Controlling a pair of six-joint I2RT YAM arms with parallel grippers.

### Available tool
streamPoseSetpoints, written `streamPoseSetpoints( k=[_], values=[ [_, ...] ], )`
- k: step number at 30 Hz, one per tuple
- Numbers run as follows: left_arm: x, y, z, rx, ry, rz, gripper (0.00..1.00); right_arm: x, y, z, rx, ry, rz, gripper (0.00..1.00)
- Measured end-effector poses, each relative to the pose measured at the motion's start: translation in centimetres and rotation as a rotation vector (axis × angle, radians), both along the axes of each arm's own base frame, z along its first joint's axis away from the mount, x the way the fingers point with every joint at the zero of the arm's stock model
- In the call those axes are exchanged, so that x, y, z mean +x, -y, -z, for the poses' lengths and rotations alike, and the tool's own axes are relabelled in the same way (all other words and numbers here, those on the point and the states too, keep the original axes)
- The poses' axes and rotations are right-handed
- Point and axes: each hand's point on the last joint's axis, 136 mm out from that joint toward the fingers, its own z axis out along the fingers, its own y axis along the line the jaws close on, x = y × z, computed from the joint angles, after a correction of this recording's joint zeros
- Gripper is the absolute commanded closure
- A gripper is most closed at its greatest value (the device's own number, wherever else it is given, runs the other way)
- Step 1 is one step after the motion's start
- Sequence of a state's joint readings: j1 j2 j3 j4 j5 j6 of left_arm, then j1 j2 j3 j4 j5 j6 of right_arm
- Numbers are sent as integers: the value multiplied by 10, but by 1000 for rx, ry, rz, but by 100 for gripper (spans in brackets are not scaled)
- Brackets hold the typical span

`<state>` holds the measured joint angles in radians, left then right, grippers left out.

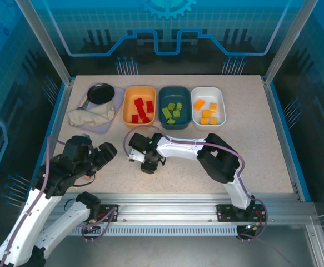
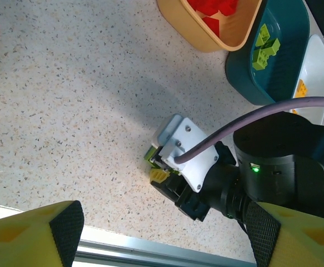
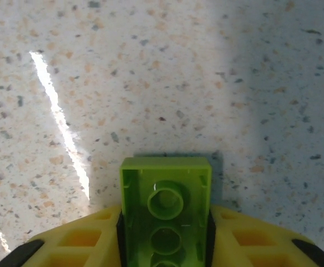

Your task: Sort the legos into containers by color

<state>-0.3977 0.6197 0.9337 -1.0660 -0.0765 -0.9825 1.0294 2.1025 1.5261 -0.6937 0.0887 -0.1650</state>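
Note:
My right gripper is shut on a light green lego, held underside up just above the speckled table. From above, that gripper hangs in front of the orange-yellow bin. The left wrist view shows the same green lego at the right gripper's tip. My left gripper is open and holds nothing; it sits to the left of the right one. Red legos lie in the orange-yellow bin, green legos in the teal bin, and orange legos in the white bin.
A small round black pan and a crumpled beige cloth sit at the back left, on a pale tray. The metal rail runs along the table's near edge, close in front of both grippers.

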Motion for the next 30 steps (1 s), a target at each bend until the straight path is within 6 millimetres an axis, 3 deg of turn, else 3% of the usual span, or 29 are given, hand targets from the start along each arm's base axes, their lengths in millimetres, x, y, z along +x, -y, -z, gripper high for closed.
streamPoseSetpoints(
  k=[4,9,13,18,23,30],
  values=[
    [0,5,12,-35,-34,-14,20,24,12,-14,42,3,120,65],
    [6,19,35,-117,-93,-30,19,83,42,-73,208,40,366,65],
    [29,33,49,-230,-155,-69,19,138,80,-120,342,85,597,66],
    [68,41,54,-334,-174,-114,19,195,111,-151,439,124,818,66],
    [120,60,43,-364,-176,-70,19,260,115,-157,486,168,975,65],
    [198,84,2,-371,-60,23,20,328,117,-122,487,171,1129,65]
  ],
)
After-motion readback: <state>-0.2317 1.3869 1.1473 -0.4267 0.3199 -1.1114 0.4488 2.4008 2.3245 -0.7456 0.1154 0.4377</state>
